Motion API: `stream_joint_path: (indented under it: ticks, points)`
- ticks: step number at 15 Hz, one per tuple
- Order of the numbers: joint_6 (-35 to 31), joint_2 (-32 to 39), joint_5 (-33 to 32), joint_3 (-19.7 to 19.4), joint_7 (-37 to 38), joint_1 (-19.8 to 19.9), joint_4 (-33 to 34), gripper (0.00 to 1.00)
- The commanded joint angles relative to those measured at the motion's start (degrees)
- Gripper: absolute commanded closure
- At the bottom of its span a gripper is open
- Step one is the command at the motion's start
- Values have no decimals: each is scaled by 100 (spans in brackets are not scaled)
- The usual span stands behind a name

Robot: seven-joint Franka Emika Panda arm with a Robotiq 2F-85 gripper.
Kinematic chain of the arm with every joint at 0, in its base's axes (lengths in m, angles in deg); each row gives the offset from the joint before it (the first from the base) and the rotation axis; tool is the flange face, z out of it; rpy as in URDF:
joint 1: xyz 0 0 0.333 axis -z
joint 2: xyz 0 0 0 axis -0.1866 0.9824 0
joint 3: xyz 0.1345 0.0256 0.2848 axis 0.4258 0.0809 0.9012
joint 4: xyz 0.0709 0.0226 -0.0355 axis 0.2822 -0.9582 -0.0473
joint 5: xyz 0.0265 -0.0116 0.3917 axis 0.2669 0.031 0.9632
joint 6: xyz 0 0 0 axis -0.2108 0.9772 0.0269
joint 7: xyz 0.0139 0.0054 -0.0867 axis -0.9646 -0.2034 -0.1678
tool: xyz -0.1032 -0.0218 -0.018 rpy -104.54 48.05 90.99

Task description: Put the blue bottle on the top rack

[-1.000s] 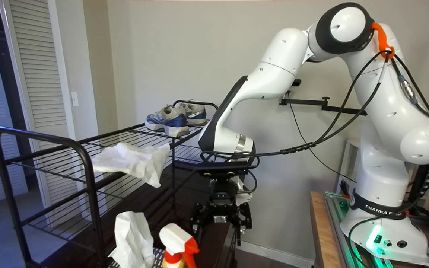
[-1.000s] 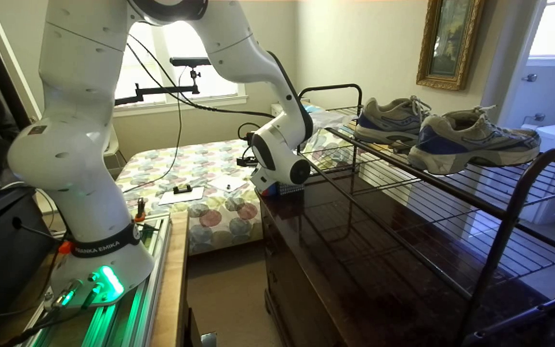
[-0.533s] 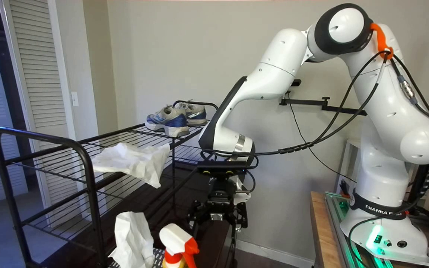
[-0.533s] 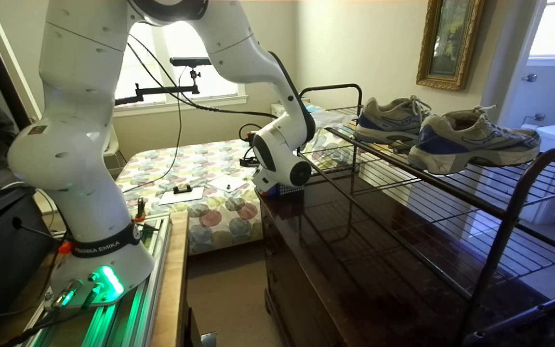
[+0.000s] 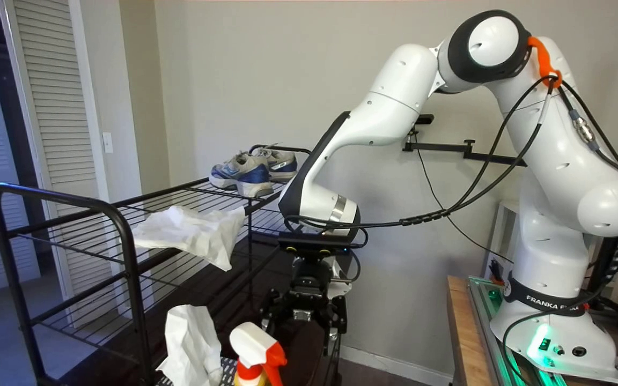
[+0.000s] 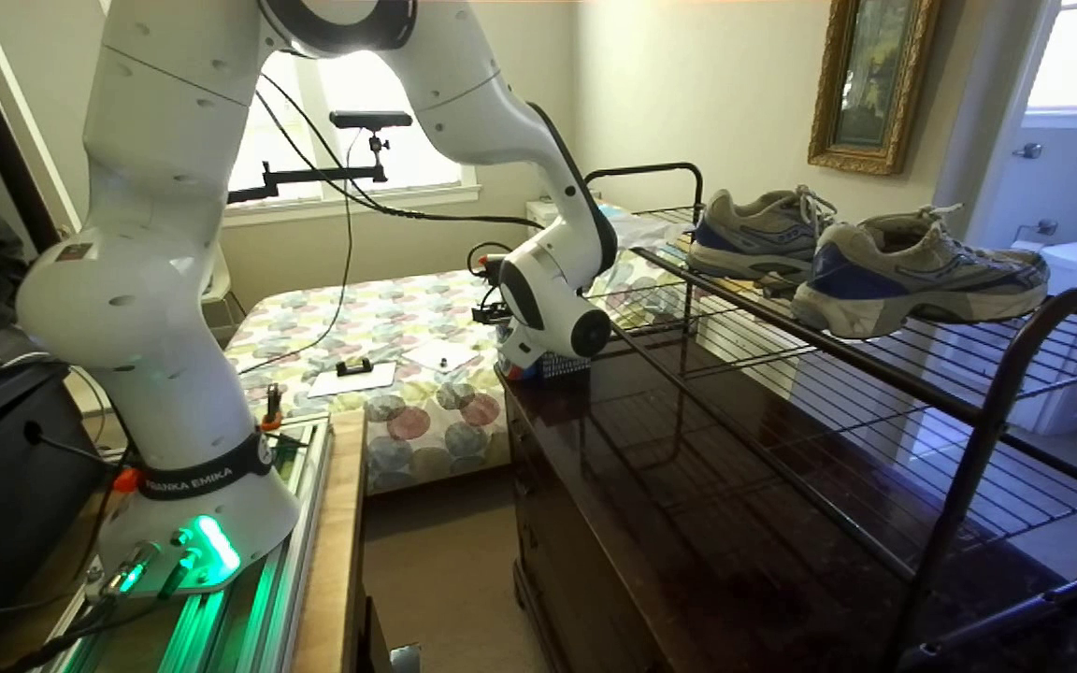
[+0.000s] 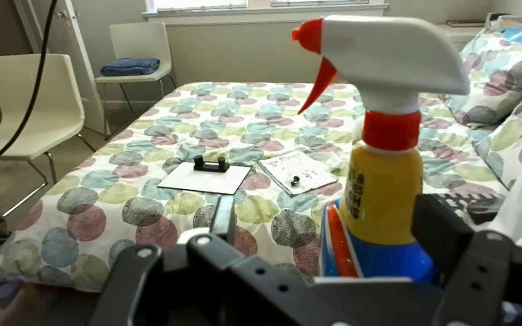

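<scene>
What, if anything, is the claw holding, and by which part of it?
Nothing: the claw stands open, and the wrist view shows a clear gap between one jaw and the spray bottle.

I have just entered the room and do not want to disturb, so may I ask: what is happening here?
A robot arm has its fingers open at an upright blue and yellow spray bottle. In the wrist view the bottle appears between them, but whether either one touches it, I cannot tell. It is not gripped yet. The top rack, where it should go, already carries a pair of shoes.
</scene>
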Motion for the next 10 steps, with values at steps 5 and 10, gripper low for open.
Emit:
stream_joint_path:
  ticks: [5, 10]
  points:
    - [-116, 585, 153, 135, -244, -403, 795, 0]
    - [-295, 677, 209, 138, -255, -525, 998, 0]
